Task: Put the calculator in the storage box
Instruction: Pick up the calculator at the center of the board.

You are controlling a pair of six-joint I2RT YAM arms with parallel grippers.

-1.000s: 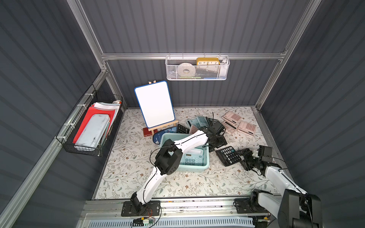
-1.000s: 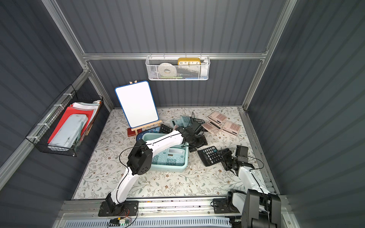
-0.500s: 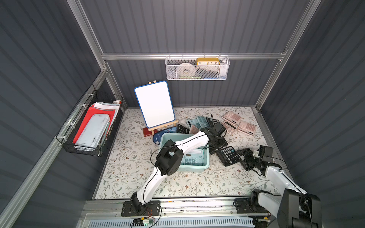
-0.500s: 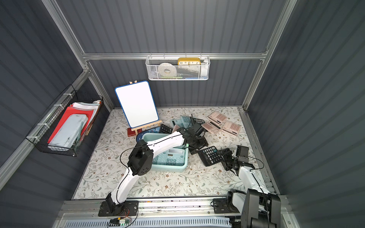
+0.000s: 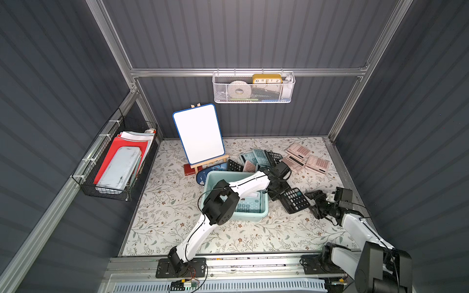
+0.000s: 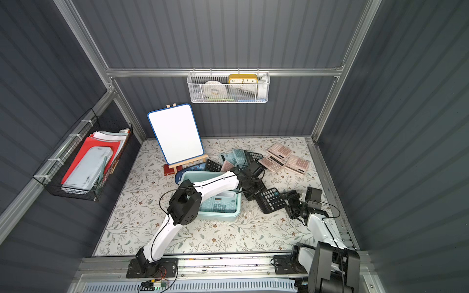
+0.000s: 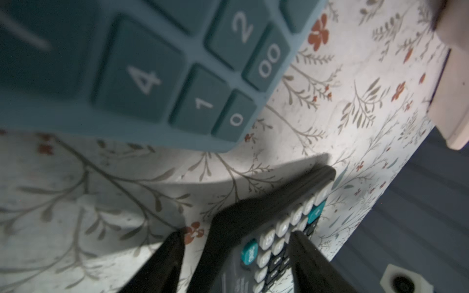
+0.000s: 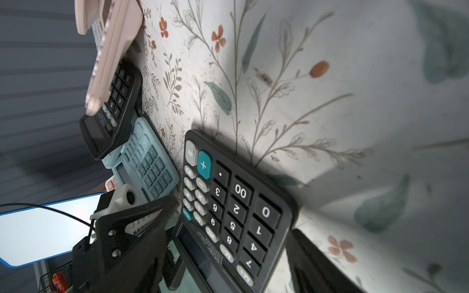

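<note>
Black calculator (image 5: 294, 201) (image 6: 271, 200) is lying keys-up on the floral tabletop (image 5: 165, 203), outside the storage box (image 5: 250, 216). In both top views it is sitting just at the box's 3 o'clock.

Left arm is reaching across over the box. The left pincer (image 5: 276, 192) is sitting at the calculator's 10 o'clock end, the display end. In the left wrist view its fingers (image 7: 167, 263) are straddling that end, one on the key side and one behind the back. A thin strip of tabletop is showing between the back finger and the casing. Cannot tell whether it is squeezing or only bracketing.

Right pincer (image 5: 314, 204) is sitting low on the tabletop just at the calculator's 3 o'clock end, jaws spread wide and holding nothing. Whether it is touching the casing is not readable.

A teal calculator (image 5: 247, 205) is already lying flat inside the box. Loose calculators (image 5: 261, 158) are piling at the box's 12 to 1 o'clock, and pink calculators (image 5: 308, 159) are lying at its 2 o'clock.
</note>
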